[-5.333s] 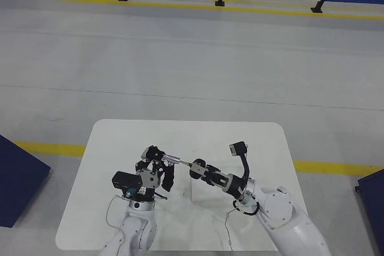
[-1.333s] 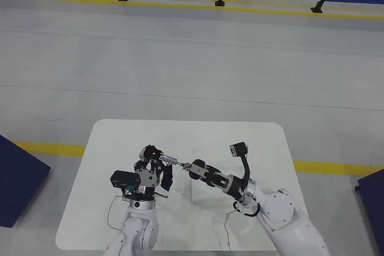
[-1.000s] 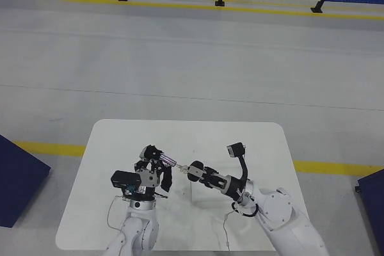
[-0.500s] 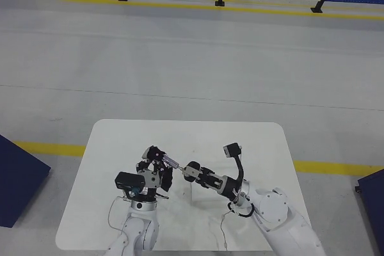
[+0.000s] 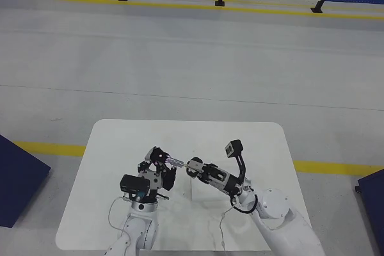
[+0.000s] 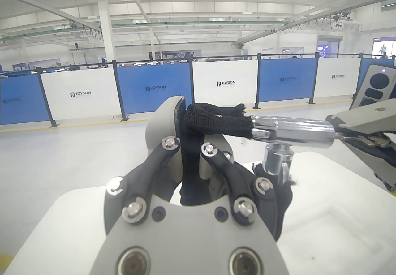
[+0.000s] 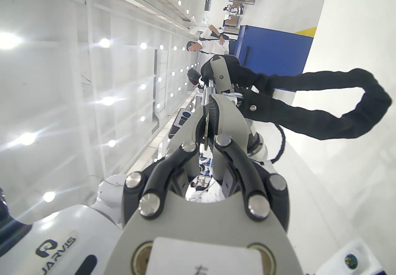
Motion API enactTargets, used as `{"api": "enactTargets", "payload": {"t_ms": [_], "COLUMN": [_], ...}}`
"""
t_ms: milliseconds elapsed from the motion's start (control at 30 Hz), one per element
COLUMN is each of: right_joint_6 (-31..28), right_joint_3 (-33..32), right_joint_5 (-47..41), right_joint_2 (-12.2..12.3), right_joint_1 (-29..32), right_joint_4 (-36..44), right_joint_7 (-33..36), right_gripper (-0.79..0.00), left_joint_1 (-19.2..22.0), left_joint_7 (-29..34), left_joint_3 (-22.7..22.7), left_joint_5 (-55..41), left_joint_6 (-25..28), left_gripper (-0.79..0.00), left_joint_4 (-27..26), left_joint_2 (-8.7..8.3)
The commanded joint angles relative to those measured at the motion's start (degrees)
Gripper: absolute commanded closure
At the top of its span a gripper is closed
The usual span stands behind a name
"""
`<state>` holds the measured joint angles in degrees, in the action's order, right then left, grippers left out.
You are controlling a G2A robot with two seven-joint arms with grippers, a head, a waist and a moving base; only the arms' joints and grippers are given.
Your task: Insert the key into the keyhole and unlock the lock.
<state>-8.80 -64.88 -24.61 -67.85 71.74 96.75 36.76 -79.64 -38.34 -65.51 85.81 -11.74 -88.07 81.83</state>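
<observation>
Right gripper (image 5: pixel 192 166) holds key (image 6: pixel 368 140) against lock (image 6: pixel 294 132) in left gripper (image 5: pixel 157 159).

Left arm stands up from the table's near edge, just left of centre, the left gripper (image 5: pixel 157 159) aimed at the far edge, fingers (image 6: pixel 165 121) clamped on the black cable (image 6: pixel 216 123) of the lock (image 6: pixel 294 131). Right arm is bent in from the near-right corner, forearm angled across the middle. The right gripper (image 5: pixel 193 166) is pinched tight on the key (image 6: pixel 368 140), nose to nose with the left one.
</observation>
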Motion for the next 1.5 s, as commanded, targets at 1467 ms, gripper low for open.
{"api": "enactTargets", "payload": {"t_ms": [1467], "right_joint_6": [29.2], "right_joint_3": [-3.1], "right_joint_5": [-29.3], "right_joint_2": [-0.7], "right_joint_1": [0.6], "right_joint_4": [-0.2], "right_joint_7": [-1.9], "right_gripper": [0.0], "left_joint_1": [-0.3], "left_joint_7": [-0.7], "left_joint_3": [-1.0], "left_joint_5": [7.4], "left_joint_6": [-0.3], "left_gripper": [0.0], "left_joint_4": [0.0], "left_joint_2": [-0.09]}}
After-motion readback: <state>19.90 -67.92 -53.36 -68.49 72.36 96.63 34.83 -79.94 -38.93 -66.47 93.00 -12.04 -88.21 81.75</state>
